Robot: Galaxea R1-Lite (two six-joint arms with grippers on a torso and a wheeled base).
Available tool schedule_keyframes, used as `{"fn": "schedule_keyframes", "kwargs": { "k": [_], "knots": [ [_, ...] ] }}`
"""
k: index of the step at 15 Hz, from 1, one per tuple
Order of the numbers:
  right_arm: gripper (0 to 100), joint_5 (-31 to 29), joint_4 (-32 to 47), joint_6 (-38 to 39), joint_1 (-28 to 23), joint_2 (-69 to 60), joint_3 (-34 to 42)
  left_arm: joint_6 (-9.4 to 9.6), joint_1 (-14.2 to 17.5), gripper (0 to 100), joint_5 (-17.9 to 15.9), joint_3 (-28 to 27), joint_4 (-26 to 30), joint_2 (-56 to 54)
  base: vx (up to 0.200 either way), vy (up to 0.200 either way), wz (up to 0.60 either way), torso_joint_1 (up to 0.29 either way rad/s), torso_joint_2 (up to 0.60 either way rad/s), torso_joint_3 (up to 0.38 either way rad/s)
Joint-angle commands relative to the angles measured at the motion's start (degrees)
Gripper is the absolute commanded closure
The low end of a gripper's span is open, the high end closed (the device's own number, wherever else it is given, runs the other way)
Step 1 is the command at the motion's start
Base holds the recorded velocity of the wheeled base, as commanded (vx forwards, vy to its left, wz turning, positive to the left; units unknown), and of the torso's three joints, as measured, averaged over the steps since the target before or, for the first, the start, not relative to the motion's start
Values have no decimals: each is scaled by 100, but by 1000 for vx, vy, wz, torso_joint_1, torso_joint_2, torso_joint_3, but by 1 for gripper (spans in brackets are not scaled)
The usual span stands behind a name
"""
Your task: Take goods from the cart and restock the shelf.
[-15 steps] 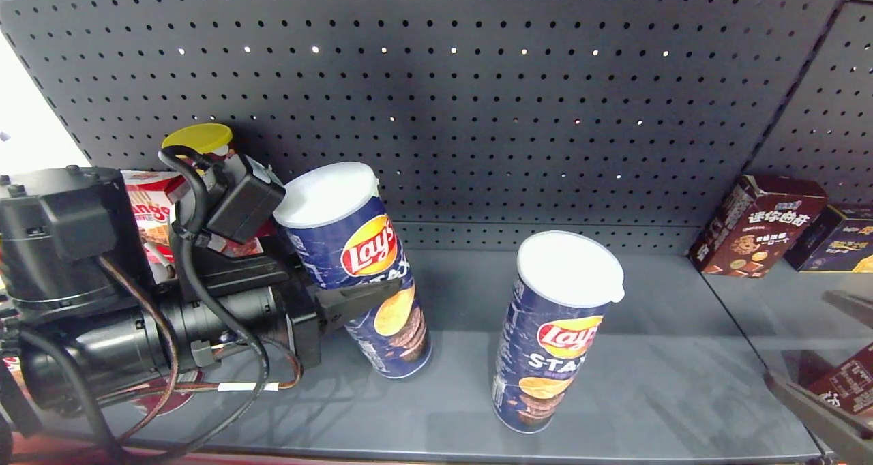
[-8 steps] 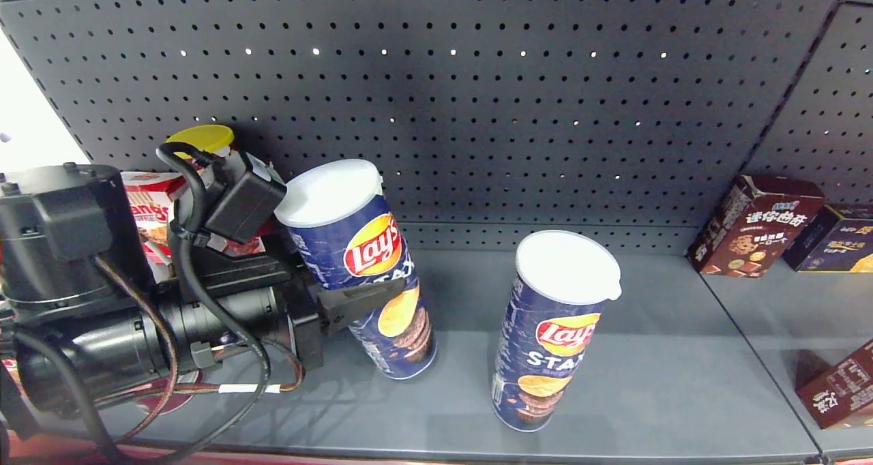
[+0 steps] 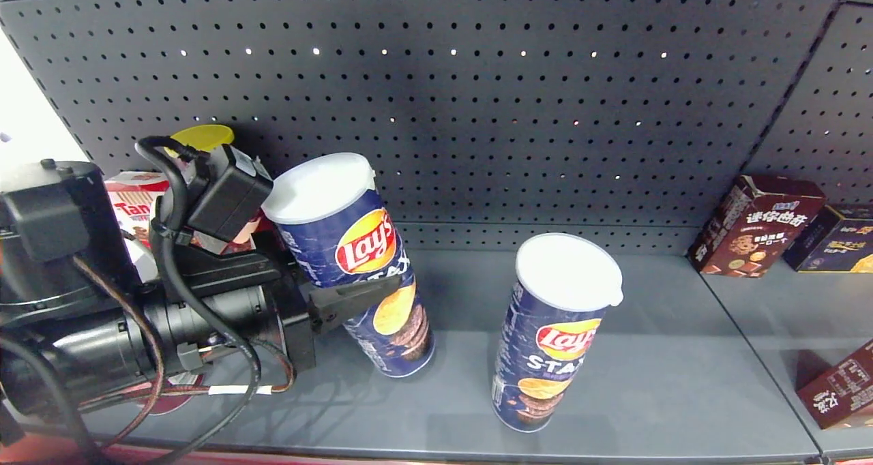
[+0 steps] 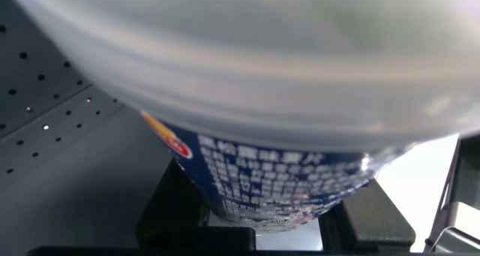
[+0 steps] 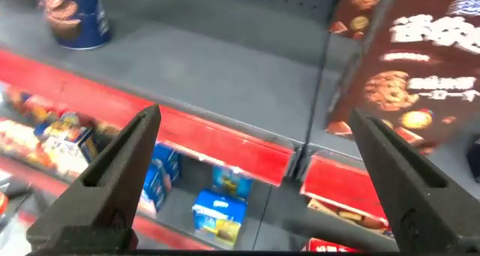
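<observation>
Left gripper (image 3: pixel 354 289) clenched around the middle of a tilted blue chip can (image 3: pixel 354 243), lid leaning left, base low over the grey shelf (image 3: pixel 648 383); a second can (image 3: pixel 556 328) stands upright to its right, apart. Right gripper (image 5: pixel 255 113) spread wide, holding nothing, facing the red shelf edge (image 5: pixel 225 140)

Left arm (image 3: pixel 170 322) comes in from left, forearm near level, wrist straight. Left hand (image 3: pixel 368 274) clamped on tilted can (image 3: pixel 361 243) at mid-body, one finger (image 3: pixel 351 300) across its front, other behind. Right hand (image 5: pixel 255 113) has fingers spread wide.
</observation>
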Motion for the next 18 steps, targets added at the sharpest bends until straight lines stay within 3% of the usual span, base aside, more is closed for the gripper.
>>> {"fn": "schedule_keyframes", "kwargs": {
  "k": [1,3,5,8,9,11,18],
  "knots": [
    [0,60,16,63,34,-10,40,1,1,100,-5,-10,-3,-11,0,0,0,0,0,0],
    [0,438,16,106,359,-10,40,1,-34,100,-14,-10,-3,-11,0,0,0,0,0,0],
    [0,508,25,247,368,-10,40,10,-122,100,-5,51,6,-37,0,0,0,0,0,0],
    [0,1290,218,115,280,-10,-4,98,-175,100,-23,130,6,-37,0,0,0,0,0,0],
    [0,1036,367,194,-151,-1,-39,98,-184,100,-23,130,6,-37,0,0,0,0,0,0],
    [0,122,429,669,-203,34,23,98,-192,100,-23,130,6,-37,0,0,0,0,0,0],
    [0,192,429,704,-151,-10,31,98,-175,100,-93,113,6,-46,0,0,0,0,0,0]
  ]
}}
